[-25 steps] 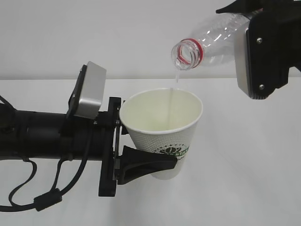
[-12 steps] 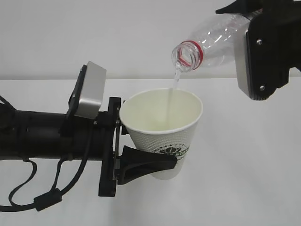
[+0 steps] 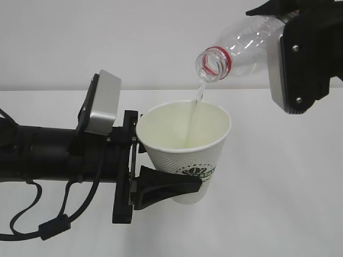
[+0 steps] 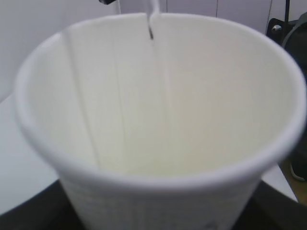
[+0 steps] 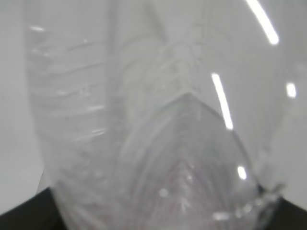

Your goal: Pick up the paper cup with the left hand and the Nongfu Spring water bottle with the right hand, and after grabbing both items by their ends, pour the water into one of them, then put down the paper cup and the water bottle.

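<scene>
The cup is held upright above the bench by the left gripper, its jaws closed round the lower wall. The bottle, clamped near its base by the right gripper, is tipped over it; water is poured inside.

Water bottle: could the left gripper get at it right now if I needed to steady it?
Probably not. The left gripper is shut on the paper cup taking the water, and the water bottle sits above it in the right gripper.
</scene>
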Robot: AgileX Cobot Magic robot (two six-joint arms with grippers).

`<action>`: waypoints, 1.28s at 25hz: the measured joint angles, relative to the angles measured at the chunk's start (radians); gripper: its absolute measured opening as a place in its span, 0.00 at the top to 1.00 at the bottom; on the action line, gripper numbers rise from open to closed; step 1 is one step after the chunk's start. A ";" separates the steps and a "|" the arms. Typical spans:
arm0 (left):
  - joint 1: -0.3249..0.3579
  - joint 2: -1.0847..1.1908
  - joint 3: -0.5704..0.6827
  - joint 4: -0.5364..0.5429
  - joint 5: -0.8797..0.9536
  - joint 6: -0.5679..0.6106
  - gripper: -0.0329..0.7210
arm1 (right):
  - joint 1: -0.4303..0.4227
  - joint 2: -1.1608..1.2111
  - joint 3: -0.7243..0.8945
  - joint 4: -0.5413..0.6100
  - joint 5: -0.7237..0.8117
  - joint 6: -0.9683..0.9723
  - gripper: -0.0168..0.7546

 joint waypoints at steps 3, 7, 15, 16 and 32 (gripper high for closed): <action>0.000 0.000 0.000 0.000 0.000 0.000 0.28 | 0.000 0.000 0.000 0.000 0.000 0.000 0.37; 0.000 0.000 0.000 0.000 0.000 0.000 0.28 | 0.000 0.000 0.000 0.000 0.000 0.000 0.37; 0.000 0.000 0.000 0.000 0.000 0.000 0.28 | 0.000 0.000 0.000 0.000 0.000 0.000 0.37; 0.000 0.000 0.000 0.000 0.000 0.000 0.28 | 0.000 0.000 0.000 0.000 0.000 0.000 0.37; 0.000 0.000 0.000 0.000 0.000 0.000 0.29 | 0.000 0.000 0.000 0.000 0.003 0.000 0.37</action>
